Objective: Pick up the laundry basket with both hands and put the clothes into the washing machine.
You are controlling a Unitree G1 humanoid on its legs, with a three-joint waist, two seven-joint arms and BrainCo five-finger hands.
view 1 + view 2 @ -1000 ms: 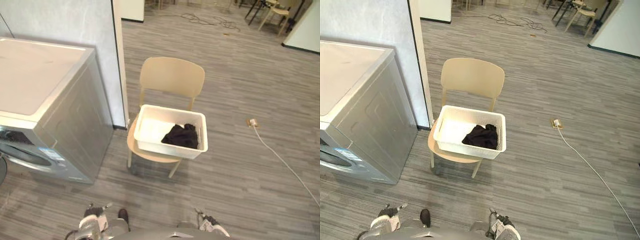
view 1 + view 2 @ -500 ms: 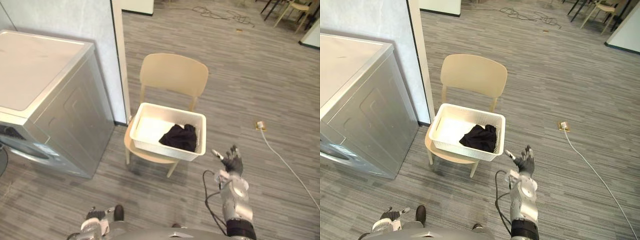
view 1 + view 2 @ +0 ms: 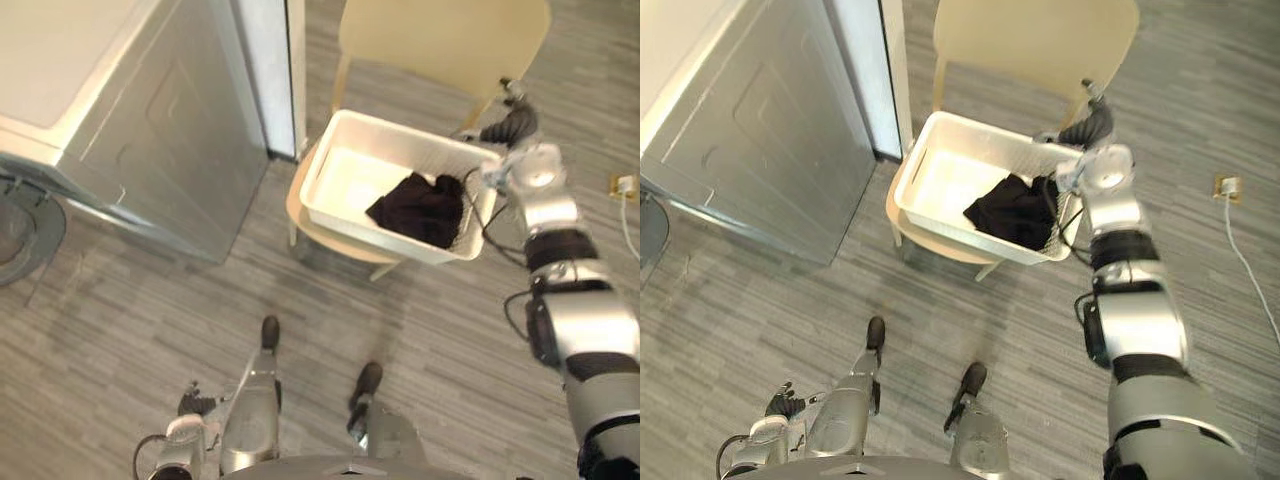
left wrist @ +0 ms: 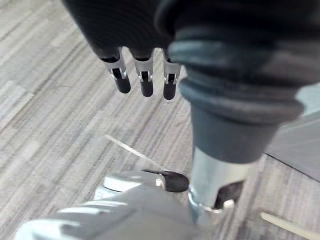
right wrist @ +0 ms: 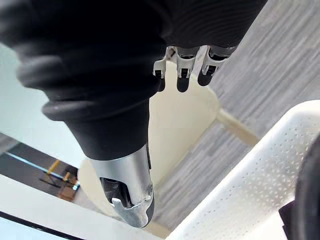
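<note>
Left eye view, read left to right. Grey washing machine [image 3: 150, 120] takes the upper left. Left hand [image 3: 190, 405] hangs low at the bottom left over the floor, well apart from the basket. The left wrist view shows its fingers [image 4: 145, 82] straight and loose, gripping nothing.

Centre: white laundry basket [image 3: 345, 195] sits on the seat of a pale chair [image 3: 440, 40]. Dark clothes [image 3: 420, 205] are bunched in its right half.

Upper right: right hand [image 3: 512, 122] is over the basket's far right corner, in front of the chair back. The right wrist view shows its fingers [image 5: 182, 70] extended side by side, gripping nothing. Contact with the basket rim: cannot tell.

Right edge: white plug [image 3: 620, 185] with its cable on the floor.
</note>
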